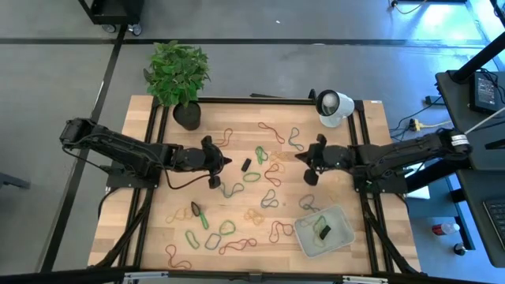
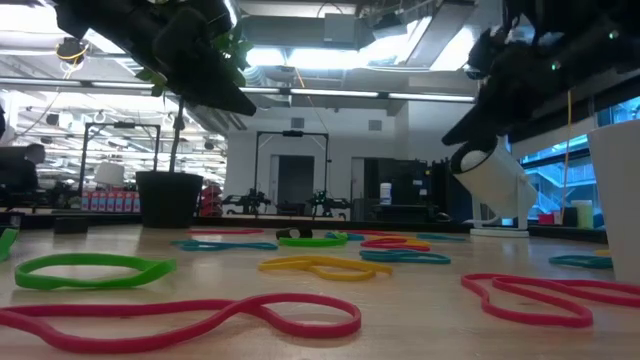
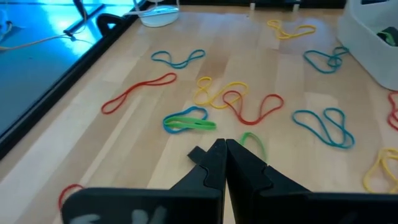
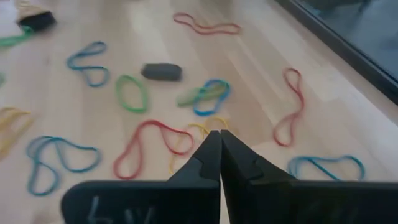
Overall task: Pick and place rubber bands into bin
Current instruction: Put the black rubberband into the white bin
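Potted plant (image 1: 178, 75) — white round device (image 1: 333, 106) (far edge) — wooden table (image 1: 126, 213).

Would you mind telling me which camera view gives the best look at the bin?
The high view: the bin shows whole from above, near the table's front right corner, with bands inside. The left wrist view catches only one corner, the low view perhaps its pale wall at the right edge, and the right wrist view misses it.
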Robot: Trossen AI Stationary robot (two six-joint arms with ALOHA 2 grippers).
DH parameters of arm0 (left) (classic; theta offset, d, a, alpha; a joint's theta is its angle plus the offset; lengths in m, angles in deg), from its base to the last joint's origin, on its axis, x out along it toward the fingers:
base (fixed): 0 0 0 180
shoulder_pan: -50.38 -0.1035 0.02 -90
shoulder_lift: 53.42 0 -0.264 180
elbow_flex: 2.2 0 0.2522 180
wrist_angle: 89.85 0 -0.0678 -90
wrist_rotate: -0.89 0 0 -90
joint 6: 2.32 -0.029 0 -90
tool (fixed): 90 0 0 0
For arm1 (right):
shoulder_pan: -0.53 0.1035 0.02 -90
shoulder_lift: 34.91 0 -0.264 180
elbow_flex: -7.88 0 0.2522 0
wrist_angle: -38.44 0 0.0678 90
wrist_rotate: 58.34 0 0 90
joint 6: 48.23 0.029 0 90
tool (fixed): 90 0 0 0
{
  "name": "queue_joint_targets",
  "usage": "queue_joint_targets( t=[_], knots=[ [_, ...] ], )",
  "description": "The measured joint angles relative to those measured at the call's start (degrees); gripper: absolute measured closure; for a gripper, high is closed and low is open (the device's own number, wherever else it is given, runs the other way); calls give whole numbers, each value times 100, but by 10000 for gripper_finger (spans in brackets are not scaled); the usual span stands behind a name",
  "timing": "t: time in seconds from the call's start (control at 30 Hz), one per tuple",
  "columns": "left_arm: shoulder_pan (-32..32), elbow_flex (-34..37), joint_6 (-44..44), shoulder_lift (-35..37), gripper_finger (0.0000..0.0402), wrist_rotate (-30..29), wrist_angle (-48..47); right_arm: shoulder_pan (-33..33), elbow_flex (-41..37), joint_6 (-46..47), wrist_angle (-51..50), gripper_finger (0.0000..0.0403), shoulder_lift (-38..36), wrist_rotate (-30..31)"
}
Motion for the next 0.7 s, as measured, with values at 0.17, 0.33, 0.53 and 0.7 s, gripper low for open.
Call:
queue_joint_targets(
  t=[0.17, 0.33, 0.53, 0.7],
  knots=[
    [0, 0, 101, 0, 394, -366, 16, -56, -169, 16, -49, 390, 3, -6],
    [-80, 0, 275, 0, 362, -423, 13, -56, -247, 15, -105, 386, 5, -16],
    [-218, 0, 329, 0, 296, -717, 103, -56, -294, -122, -313, 395, 5, -28],
    [-225, 0, 357, 0, 273, -1010, 185, -56, -294, -67, -661, 397, 5, -30]
  ],
)
